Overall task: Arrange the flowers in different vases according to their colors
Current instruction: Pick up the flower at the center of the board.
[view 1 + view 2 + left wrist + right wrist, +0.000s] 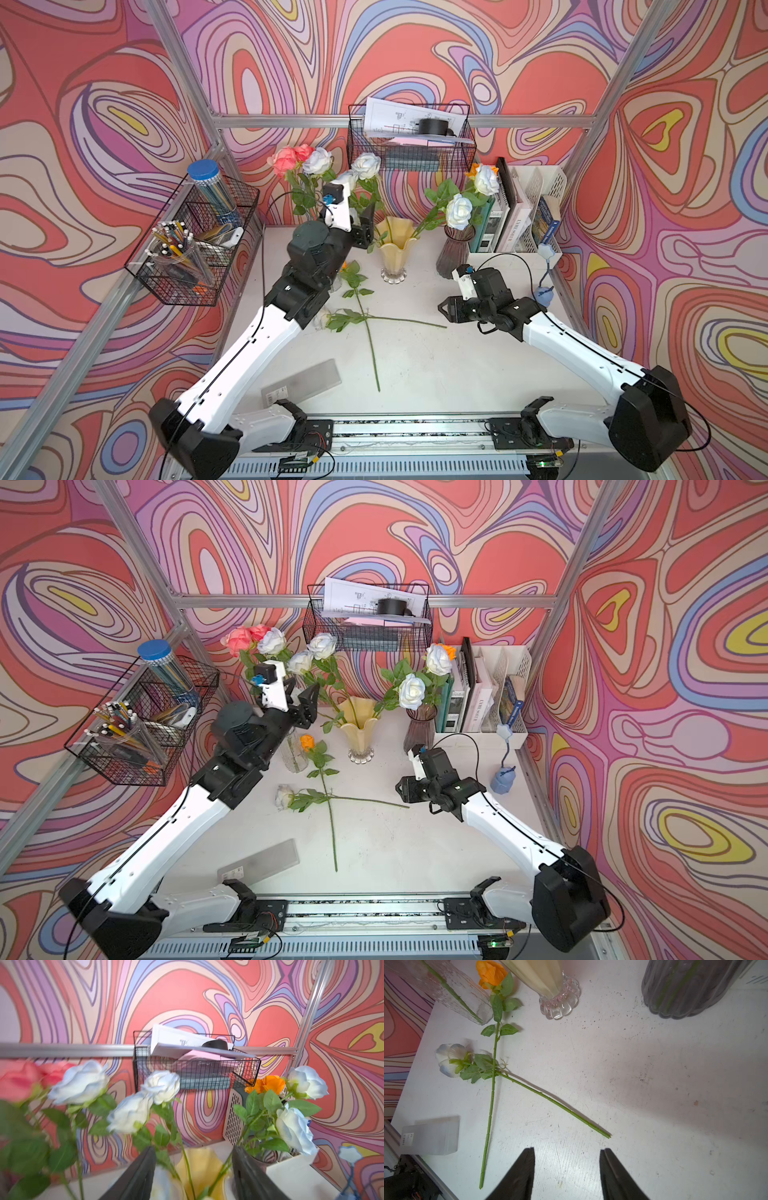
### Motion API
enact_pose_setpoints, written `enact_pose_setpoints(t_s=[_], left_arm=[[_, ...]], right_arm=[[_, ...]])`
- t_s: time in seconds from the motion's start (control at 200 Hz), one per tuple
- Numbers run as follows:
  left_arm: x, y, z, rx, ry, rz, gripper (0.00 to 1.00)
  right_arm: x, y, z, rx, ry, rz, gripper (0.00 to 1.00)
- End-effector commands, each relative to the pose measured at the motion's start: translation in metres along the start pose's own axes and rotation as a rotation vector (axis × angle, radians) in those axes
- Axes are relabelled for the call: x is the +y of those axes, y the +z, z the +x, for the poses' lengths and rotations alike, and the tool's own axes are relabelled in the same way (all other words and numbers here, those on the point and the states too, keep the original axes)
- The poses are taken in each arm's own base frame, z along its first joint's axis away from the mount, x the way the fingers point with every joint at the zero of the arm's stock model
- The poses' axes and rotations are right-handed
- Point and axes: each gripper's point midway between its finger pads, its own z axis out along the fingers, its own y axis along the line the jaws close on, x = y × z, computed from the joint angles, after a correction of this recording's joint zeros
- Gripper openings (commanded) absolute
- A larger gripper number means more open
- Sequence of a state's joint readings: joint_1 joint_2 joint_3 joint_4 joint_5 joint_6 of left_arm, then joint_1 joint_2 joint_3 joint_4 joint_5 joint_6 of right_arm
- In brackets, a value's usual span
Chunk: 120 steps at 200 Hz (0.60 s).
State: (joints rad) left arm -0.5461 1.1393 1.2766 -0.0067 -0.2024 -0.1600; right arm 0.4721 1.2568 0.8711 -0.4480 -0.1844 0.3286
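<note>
Up by the rim of the yellow vase [392,253]: left gripper [299,696], spread wide, gripping nothing. From the left wrist, just blurred blooms and two green stems framed between dark fingers [143,1174], no contact to be made out.

Low over the table [654,1084]: right gripper [566,1150], parted as well, empty, just short of a cut stem end.

Flat on the table, stems crossed: orange rose [491,973] and white rose [448,1059], plain from the right wrist, vase tops cut off there. In a top view, orange head showing in full beside the clear vase [293,754]. In a top view, left arm [307,266] across both, barely a sliver of orange left.

Standing in the purple vase [453,257]: white heads, one orange behind. Pink roses [286,160] at the back, stems lost behind the arm, vase impossible to tell.
</note>
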Motion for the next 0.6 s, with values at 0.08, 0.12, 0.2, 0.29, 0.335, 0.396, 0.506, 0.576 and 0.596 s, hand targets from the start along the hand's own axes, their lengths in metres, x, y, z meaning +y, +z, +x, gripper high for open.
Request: enact_pose_setpoints(t_s=[0.08, 0.12, 0.2, 0.29, 0.335, 0.396, 0.506, 0.576, 0.596], left_arm=[[0.037, -0.053, 0.173, 0.626, -0.129, -0.214, 0.59], [0.037, -0.057, 0.196, 0.705, -0.128, -0.227, 0.59], [0.038, -0.058, 0.24, 0.839, -0.116, -0.253, 0.59], [0.033, -0.048, 0.277, 0.95, -0.11, -0.253, 0.57], [0.028, -0.04, 0.291, 0.977, -0.117, -0.237, 0.56], [0.028, -0.03, 0.307, 1.006, -0.112, -0.252, 0.55], [0.03, -0.015, 0.329, 1.058, -0.088, -0.276, 0.53], [0.032, -0.009, 0.341, 1.1, -0.087, -0.289, 0.53], [0.032, -0.008, 0.344, 1.11, -0.089, -0.291, 0.53]], right_arm=[[0.004, -0.001, -0.001, -0.002, 0.015, -0.027, 0.53], [0.003, 0.002, 0.001, 0.009, 0.019, -0.027, 0.53], [0.002, 0.006, 0.006, 0.026, 0.026, -0.026, 0.53], [0.002, 0.01, 0.008, 0.032, 0.032, -0.034, 0.53], [0.002, 0.011, 0.009, 0.035, 0.035, -0.036, 0.53], [0.001, 0.012, 0.011, 0.038, 0.038, -0.035, 0.53], [0.0, 0.013, 0.015, 0.043, 0.04, -0.034, 0.53], [-0.001, 0.012, 0.018, 0.048, 0.04, -0.034, 0.53], [-0.001, 0.012, 0.019, 0.048, 0.042, -0.033, 0.53]])
